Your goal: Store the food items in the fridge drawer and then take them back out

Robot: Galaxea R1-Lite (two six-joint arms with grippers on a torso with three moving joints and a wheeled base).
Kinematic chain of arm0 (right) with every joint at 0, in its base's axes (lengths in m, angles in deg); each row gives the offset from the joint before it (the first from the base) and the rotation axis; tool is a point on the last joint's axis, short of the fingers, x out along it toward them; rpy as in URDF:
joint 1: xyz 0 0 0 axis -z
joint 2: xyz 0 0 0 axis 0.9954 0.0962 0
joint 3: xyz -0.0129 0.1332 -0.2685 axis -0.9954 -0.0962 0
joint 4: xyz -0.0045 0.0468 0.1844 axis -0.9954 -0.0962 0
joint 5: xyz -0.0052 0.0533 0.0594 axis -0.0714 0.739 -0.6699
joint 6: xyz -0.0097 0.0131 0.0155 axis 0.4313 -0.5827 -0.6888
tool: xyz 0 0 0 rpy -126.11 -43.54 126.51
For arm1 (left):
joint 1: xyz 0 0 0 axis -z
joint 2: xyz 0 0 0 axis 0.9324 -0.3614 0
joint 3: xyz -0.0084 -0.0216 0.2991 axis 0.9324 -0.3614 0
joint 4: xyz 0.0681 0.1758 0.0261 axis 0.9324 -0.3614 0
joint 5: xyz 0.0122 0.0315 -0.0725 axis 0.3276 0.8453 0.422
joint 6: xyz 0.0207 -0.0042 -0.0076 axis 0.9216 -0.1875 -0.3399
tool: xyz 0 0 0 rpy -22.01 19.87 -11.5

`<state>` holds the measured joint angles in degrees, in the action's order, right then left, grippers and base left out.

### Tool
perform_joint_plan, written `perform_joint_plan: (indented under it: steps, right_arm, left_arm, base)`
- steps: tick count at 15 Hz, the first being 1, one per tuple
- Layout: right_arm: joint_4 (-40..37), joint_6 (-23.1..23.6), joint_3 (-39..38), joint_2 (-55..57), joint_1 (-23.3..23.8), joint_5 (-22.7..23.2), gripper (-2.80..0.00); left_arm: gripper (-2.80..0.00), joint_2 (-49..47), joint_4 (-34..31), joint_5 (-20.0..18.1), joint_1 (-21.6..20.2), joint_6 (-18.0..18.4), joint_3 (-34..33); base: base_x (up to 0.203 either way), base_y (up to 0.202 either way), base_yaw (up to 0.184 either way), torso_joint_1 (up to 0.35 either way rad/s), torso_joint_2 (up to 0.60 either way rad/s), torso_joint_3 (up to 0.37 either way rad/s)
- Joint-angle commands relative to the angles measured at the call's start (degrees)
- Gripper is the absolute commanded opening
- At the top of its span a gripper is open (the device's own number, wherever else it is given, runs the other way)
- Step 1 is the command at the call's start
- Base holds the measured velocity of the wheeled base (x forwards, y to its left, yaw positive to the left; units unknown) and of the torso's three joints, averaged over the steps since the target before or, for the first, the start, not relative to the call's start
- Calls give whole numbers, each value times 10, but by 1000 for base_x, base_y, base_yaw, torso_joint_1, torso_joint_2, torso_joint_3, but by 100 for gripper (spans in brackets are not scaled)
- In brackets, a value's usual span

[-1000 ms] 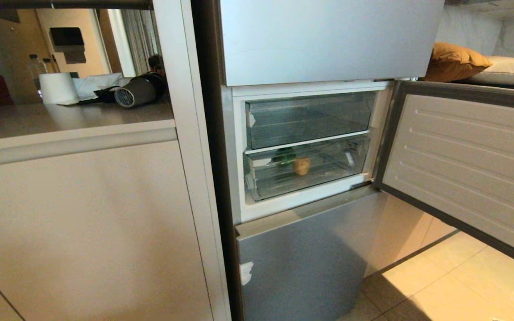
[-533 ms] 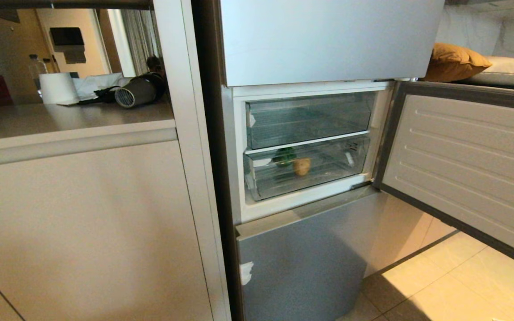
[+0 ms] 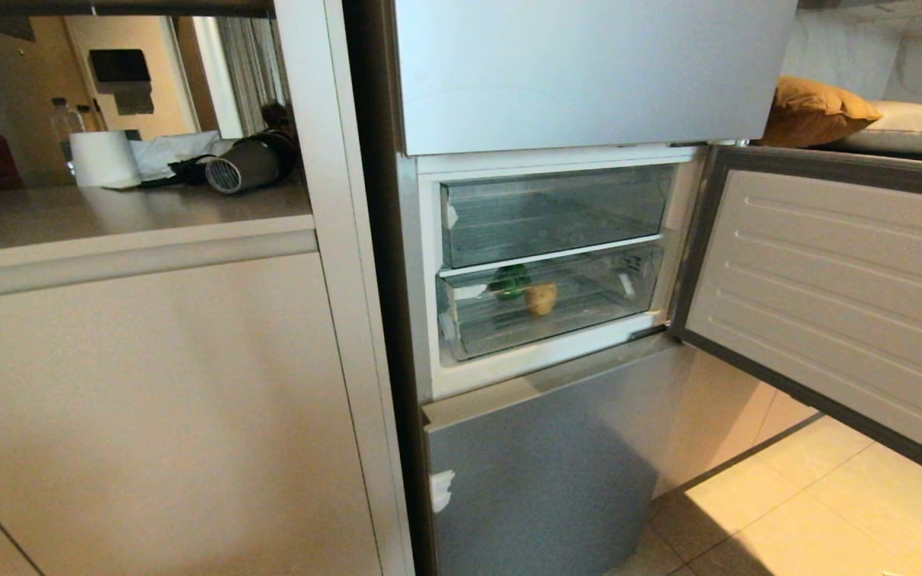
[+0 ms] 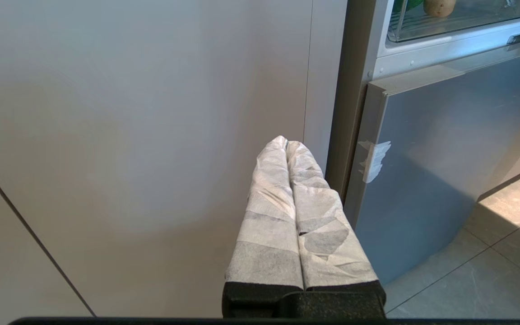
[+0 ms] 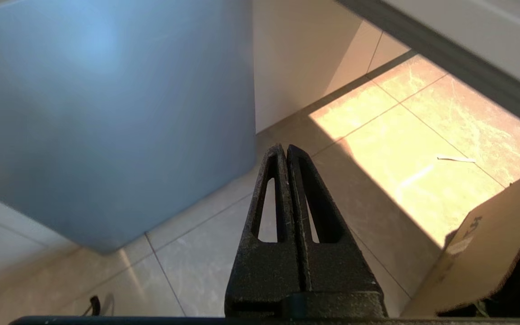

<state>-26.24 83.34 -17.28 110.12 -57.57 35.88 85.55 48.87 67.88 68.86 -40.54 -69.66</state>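
**A:** Two food items in the lower fridge drawer (image 3: 581, 308): green bell pepper (image 3: 510, 280) at the back left, tan bun-like lump (image 3: 540, 298) just in front of it, to its right. They look close together; can't tell if they touch.

**B:** Drawer state?

**A:** Pushed in. Upper drawer (image 3: 557, 210) above it shows nothing inside. Middle fridge door (image 3: 837, 296) swung wide to the right.

**B:** Hands?

**A:** Left hand (image 4: 286, 143): paper-wrapped fingers pressed together, holding nothing, low in front of the cabinet panel (image 4: 142, 135) beside the bottom fridge door (image 4: 431, 162). Right hand (image 5: 285, 151): black fingers closed flat against each other, nothing between them, pointing down at the tiled floor (image 5: 377, 149) near the fridge's lower corner. Cardboard box (image 5: 490, 253) sits at its side.

**B:** Anything else?

**A:** Hair dryer (image 3: 249, 164) and paper roll (image 3: 102, 158) on the surface left of the fridge.
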Motion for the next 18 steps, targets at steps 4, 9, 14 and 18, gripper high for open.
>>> perform_joint_plan:
  steps: [4,9,14,18]
  right_arm:
    - [-131,-22,0,-181,-210,-105,-280]
    - [-243,-33,4,-450,-265,-128,-280]
    - [-251,-61,-1,-466,-274,-135,-280]
    - [-250,-79,-1,-466,-274,-136,-280]
  left_arm:
    - [-280,0,0,0,0,0,0]
    - [-280,0,1,0,0,-3,-1]
    - [-280,0,1,0,0,-6,-1]
    - [-280,0,1,0,0,-5,-1]
  base:
    - [0,0,0,0,0,0]
    - [0,0,0,0,0,0]
    - [0,0,0,0,0,0]
    - [0,0,0,0,0,0]
